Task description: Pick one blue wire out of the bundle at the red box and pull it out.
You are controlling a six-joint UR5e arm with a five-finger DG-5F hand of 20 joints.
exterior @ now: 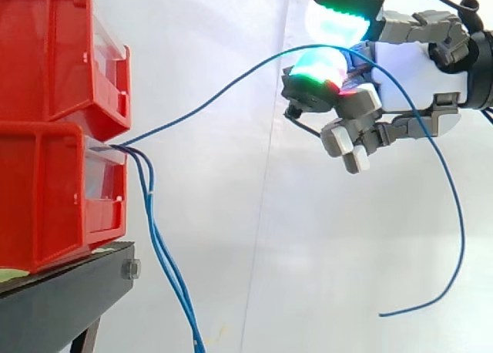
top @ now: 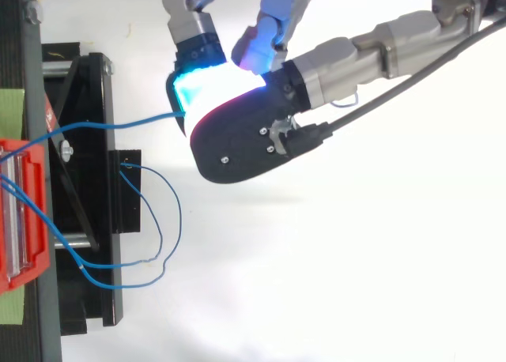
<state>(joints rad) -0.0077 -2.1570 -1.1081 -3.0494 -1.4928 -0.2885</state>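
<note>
Two red bins are stacked at the left on a black stand [exterior: 62, 291]. A bundle of blue wires comes out of the lower red bin [exterior: 46, 199]. One blue wire [exterior: 231, 83] runs taut from that bin up and right to my hand [exterior: 400, 75], which is shut on it, pinching it between glowing fingertips [exterior: 320, 64]. Past the hand the wire arcs over and hangs down to a free end [exterior: 383, 314]. In the top view the held wire [top: 118, 125] stretches from the bin [top: 20, 212] to the hand [top: 237, 141].
The other blue wires [exterior: 151, 206] droop from the lower bin down past the stand's edge and form loose loops [top: 179, 212] in the top view. The upper red bin [exterior: 46, 52] sits above. A white curtain hangs behind.
</note>
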